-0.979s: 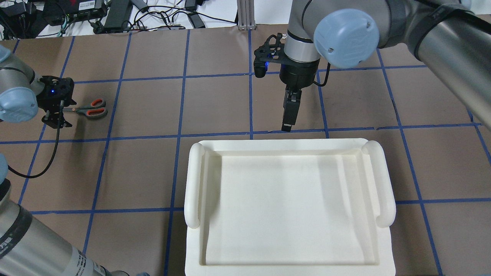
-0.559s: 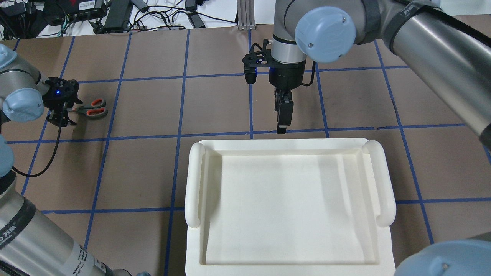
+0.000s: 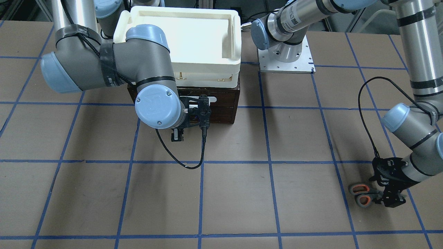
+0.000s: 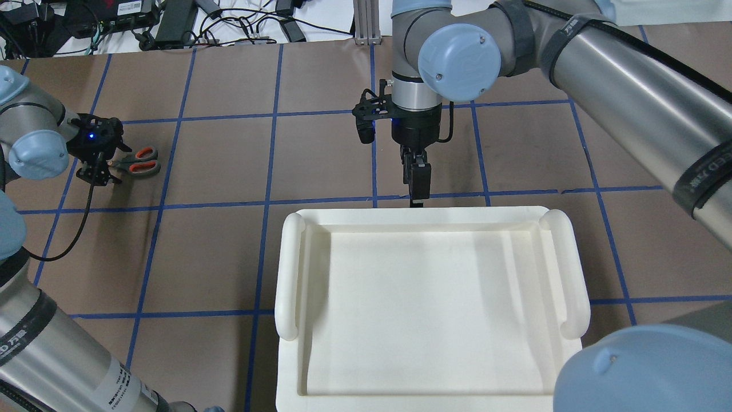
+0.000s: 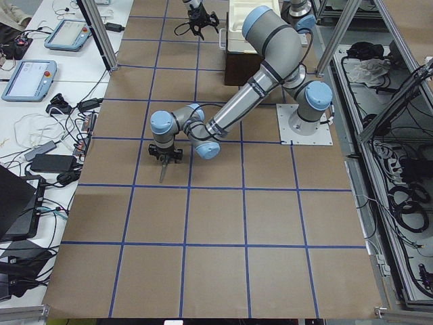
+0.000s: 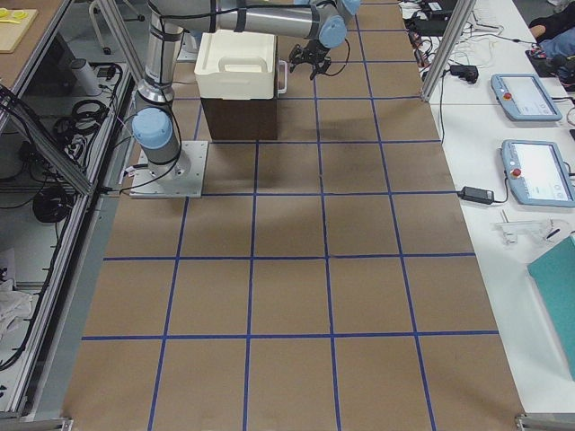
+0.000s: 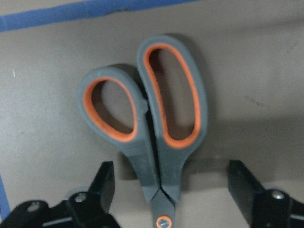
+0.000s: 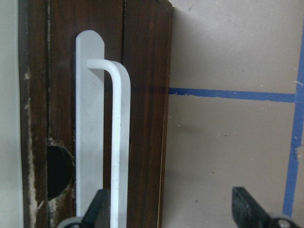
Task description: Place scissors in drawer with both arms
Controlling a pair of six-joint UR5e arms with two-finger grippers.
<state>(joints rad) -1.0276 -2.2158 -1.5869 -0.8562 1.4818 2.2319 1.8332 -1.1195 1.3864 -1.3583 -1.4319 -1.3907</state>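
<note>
The scissors [image 4: 137, 162], grey handles lined in orange, lie flat on the table at the far left and also show in the front view [image 3: 361, 195]. My left gripper [image 4: 97, 171] is open and low over them; in the left wrist view its fingers [image 7: 102, 183] stand either side of the scissors [image 7: 161, 118] near the pivot, apart from them. The dark brown drawer [image 3: 221, 103] is closed under the tray. My right gripper [image 3: 177, 136] is open in front of it. In the right wrist view the white bar handle [image 8: 118, 142] stands just inside one finger [image 8: 97, 209].
A cream-white plastic tray [image 4: 289, 269] sits on top of the drawer cabinet and hides it from above. The right arm's wrist [image 3: 155, 103] hangs in front of the cabinet. Cables and electronics [image 4: 171, 23] lie beyond the table's far edge.
The right gripper has moved left and closer to the drawer front under the tray's edge. The left gripper has shifted slightly towards the scissors' handles. The scissors have not moved.
</note>
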